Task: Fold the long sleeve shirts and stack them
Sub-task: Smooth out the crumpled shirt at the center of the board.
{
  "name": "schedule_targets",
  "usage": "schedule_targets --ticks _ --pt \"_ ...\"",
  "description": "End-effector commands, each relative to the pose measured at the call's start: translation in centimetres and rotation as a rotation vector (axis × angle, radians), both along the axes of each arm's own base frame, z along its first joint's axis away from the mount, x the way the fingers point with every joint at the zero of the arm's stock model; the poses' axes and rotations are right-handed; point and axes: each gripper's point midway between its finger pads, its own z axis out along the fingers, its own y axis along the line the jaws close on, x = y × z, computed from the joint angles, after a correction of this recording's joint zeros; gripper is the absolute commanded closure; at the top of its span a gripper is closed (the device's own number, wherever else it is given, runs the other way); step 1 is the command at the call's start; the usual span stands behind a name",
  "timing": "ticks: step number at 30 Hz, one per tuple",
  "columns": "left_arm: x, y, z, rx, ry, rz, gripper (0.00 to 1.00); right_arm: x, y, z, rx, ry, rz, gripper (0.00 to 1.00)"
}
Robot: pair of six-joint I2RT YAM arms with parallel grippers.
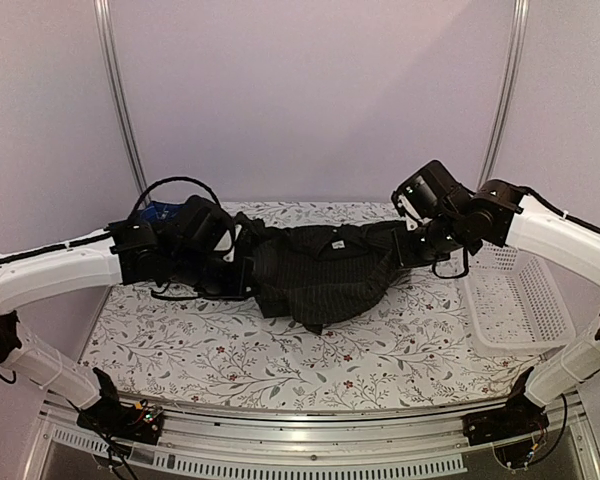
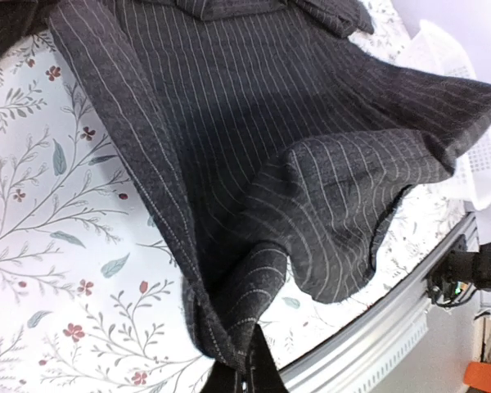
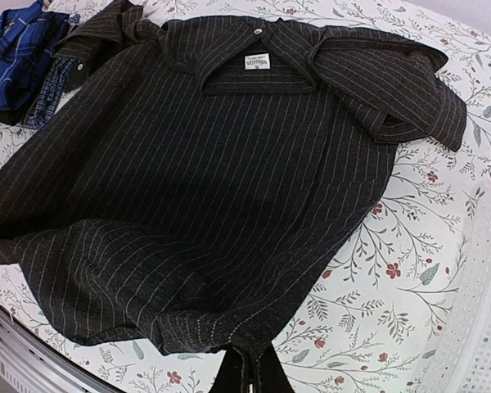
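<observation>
Pinching a bunched edge of the pinstriped shirt (image 2: 295, 147), the left claw (image 2: 239, 375) is clamped shut on the cloth. The right claw (image 3: 245, 370) grips another edge of the same shirt just as tightly. The shirt spreads between the two over the middle of the flowered tablecloth (image 1: 230, 350). The right wrist view shows the open collar and its white label (image 3: 258, 61), whose print is too small to read. It also gives the clearest look at a blue plaid shirt (image 3: 16, 53) at the table's far left. The left wrist and overhead views show a white mesh basket (image 1: 520, 300) on the right. The held shirt is dark woven cloth with fine pale stripes.
</observation>
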Motion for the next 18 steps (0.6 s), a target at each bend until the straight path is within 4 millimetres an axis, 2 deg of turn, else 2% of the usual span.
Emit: schedule_targets --ticks 1,4,8,11,14,18 --pt "-2.5 3.5 0.7 0.013 0.116 -0.075 1.0 -1.3 -0.7 -2.8 -0.07 0.084 0.049 1.0" --pt "-3.4 4.9 -0.5 0.023 0.171 -0.109 1.0 -3.7 -1.0 -6.9 -0.086 0.195 0.086 1.0" --pt "-4.6 5.0 -2.4 0.026 0.225 -0.163 1.0 -7.7 -1.4 -10.4 -0.057 0.308 0.124 1.0" --pt "-4.3 5.2 -3.0 0.04 0.241 -0.179 1.0 -11.3 -2.2 -12.6 -0.087 0.373 0.146 1.0" --pt "-3.3 6.7 -3.7 0.102 0.248 -0.149 1.0 -13.5 -4.0 -14.4 -0.102 0.438 0.13 1.0" --pt "-2.3 9.1 -4.5 0.235 0.265 -0.1 1.0 -15.0 -4.9 -14.9 -0.097 0.48 0.126 1.0"
